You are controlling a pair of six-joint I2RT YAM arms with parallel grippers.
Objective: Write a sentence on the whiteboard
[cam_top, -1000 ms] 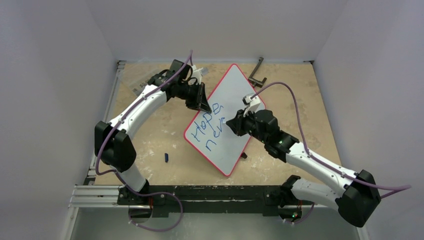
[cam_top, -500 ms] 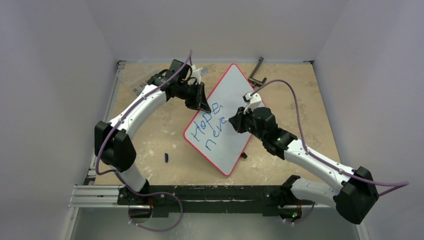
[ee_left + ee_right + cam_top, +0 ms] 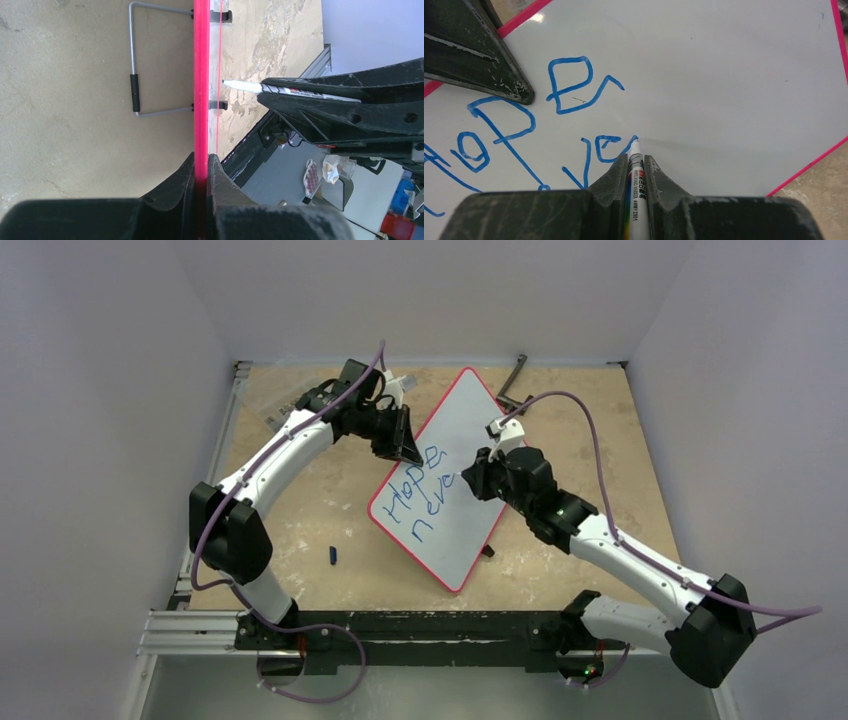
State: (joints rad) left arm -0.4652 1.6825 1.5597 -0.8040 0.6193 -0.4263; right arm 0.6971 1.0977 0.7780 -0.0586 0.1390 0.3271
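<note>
Over whiteboard [image 3: 455, 415], right jaws clamped on marker [image 3: 636, 182] touching sentence [image 3: 574, 90], left jaws pinching rim [image 3: 201, 75].

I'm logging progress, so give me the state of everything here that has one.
Whiteboard: clamped at its rim, partly written.
Sentence: unfinished, reads "Hope neve".
Marker: uncapped, tip at the last letter.
Left gripper: jaws shut on the Whiteboard rim.
Right gripper: jaws shut on the Marker.
</note>
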